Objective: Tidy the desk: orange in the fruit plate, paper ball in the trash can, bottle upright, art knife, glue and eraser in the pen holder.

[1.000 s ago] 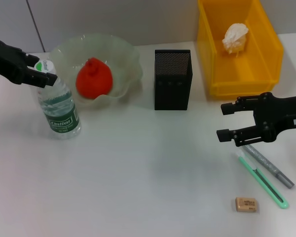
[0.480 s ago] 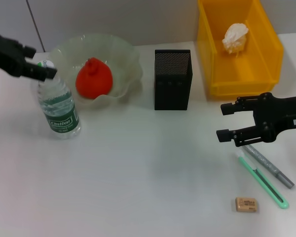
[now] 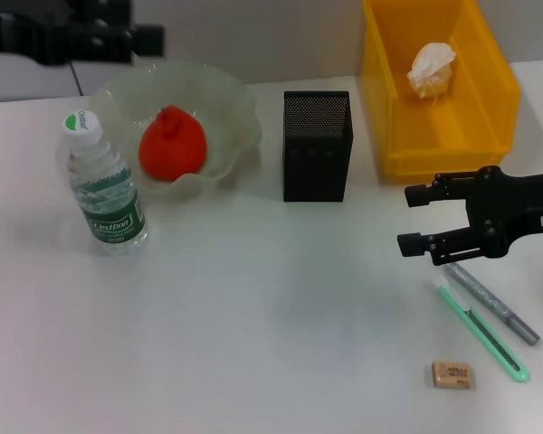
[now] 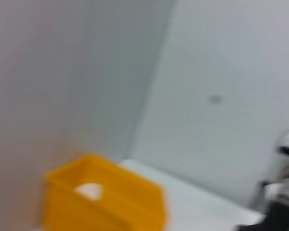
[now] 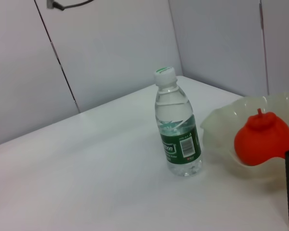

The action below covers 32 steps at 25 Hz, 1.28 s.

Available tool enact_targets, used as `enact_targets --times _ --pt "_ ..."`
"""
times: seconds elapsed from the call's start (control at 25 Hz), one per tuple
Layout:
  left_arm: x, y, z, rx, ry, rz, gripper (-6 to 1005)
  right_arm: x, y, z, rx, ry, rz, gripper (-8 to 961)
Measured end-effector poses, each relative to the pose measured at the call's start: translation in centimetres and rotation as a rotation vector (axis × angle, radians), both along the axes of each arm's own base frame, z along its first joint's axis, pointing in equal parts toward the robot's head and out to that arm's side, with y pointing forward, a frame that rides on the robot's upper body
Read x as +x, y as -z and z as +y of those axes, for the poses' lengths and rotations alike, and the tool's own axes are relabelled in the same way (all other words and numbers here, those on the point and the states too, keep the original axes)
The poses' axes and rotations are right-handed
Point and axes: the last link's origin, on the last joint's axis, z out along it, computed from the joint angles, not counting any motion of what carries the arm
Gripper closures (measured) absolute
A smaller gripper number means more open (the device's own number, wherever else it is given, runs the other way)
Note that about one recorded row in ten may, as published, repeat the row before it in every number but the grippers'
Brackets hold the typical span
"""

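The bottle [image 3: 104, 185] stands upright on the white desk, free of any gripper; it also shows in the right wrist view [image 5: 178, 130]. The orange [image 3: 172, 145] lies in the fruit plate [image 3: 231, 95]. The paper ball [image 3: 432, 70] lies in the trash can [image 3: 443, 149]. The pen holder [image 3: 317, 145] stands mid-desk. A green art knife [image 3: 484, 333], a grey pen-shaped glue stick [image 3: 493, 303] and the eraser [image 3: 452, 373] lie at the front right. My right gripper [image 3: 414, 220] is open and empty, just left of the glue's far end. My left gripper [image 3: 136, 38] is open, raised at the back left.
The trash can [image 4: 106, 202] with the paper ball [image 4: 90, 191] shows blurred in the left wrist view. The orange [image 5: 262, 142] and fruit plate [image 5: 221, 125] show in the right wrist view. A grey wall runs behind the desk.
My left gripper has let go of the bottle's cap and risen up and back, away from it. The bottle stays upright. The right arm has not moved.
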Motion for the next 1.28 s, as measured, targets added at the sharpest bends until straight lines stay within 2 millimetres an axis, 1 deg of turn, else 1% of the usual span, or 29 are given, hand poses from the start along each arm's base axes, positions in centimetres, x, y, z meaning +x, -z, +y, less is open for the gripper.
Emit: enact_targets --times 0.16,0.2,0.24,0.28,0.32,0.36,0.4,0.44,0.48,0.56,0.64,0.68,0.72,0.76,0.8,0.84,0.92,0.96,1.0,1.04,1.28 --pt "-0.6 2.3 -1.0 -0.098 0.025 -0.055 201 -0.1 0.0 0.0 -0.002 -0.004 0.007 134" --pt "-0.8 3.1 -1.4 -0.12 0.039 -0.065 201 -0.2 -0.1 -0.1 -0.004 -0.006 0.011 134" --pt "-1.1 4.3 -1.9 -0.146 0.06 -0.073 201 -0.2 -0.1 -0.1 -0.007 -0.006 0.013 134" --pt "-1.1 4.3 -1.9 -0.146 0.06 -0.073 201 -0.2 -0.1 -0.1 -0.007 -0.006 0.013 134" --pt "-1.5 5.4 -2.3 -0.161 0.082 -0.077 201 -0.2 -0.2 -0.1 -0.008 -0.004 0.014 134" --pt "-1.5 5.4 -2.3 -0.161 0.082 -0.077 201 -0.2 -0.2 -0.1 -0.008 -0.004 0.014 134" --pt "-2.5 7.8 -3.5 -0.197 0.131 -0.076 201 -0.2 -0.2 -0.1 -0.008 -0.004 0.013 134" --pt "-3.0 8.7 -3.8 -0.212 0.141 -0.076 201 -0.2 -0.3 0.0 -0.008 -0.005 0.012 134" --pt "-3.0 8.7 -3.8 -0.212 0.141 -0.076 201 -0.2 -0.3 0.0 -0.008 -0.005 0.011 134" --pt "-4.0 10.3 -4.3 -0.223 0.15 -0.079 201 -0.2 -0.3 0.0 -0.009 -0.006 0.01 134" --pt "-4.8 11.3 -4.7 -0.217 0.16 -0.08 201 -0.3 -0.3 0.0 -0.011 -0.007 0.008 134" --pt "-5.4 11.8 -5.0 -0.207 0.171 -0.079 201 -0.3 -0.2 0.0 -0.013 -0.009 0.007 134" --pt "-6.5 12.7 -5.7 -0.183 0.19 -0.078 201 -0.3 -0.2 0.0 -0.015 -0.01 0.007 134" --pt "-6.5 12.7 -5.7 -0.183 0.19 -0.078 201 -0.3 -0.2 0.0 -0.015 -0.01 0.007 134" --pt "-7.3 13.2 -6.1 -0.158 0.199 -0.076 201 -0.4 -0.2 -0.1 -0.021 -0.013 0.008 134" --pt "-7.3 13.2 -6.1 -0.158 0.199 -0.076 201 -0.4 -0.2 -0.1 -0.021 -0.013 0.008 134" --pt "-8.5 14.0 -6.7 -0.133 0.203 -0.056 201 -0.4 -0.2 -0.2 -0.028 -0.014 0.009 134" --pt "-8.5 14.0 -6.7 -0.133 0.203 -0.056 201 -0.4 -0.2 -0.2 -0.028 -0.014 0.009 134" --pt "-9.2 14.5 -7.1 -0.124 0.214 -0.027 201 -0.4 -0.2 -0.2 -0.03 -0.013 0.008 134" --pt "-9.5 14.7 -7.3 -0.119 0.223 -0.013 201 -0.3 -0.2 -0.2 -0.031 -0.011 0.007 134" --pt "-10.3 15.0 -7.8 -0.092 0.248 0.007 201 -0.2 -0.3 -0.3 -0.034 -0.005 0.007 134"
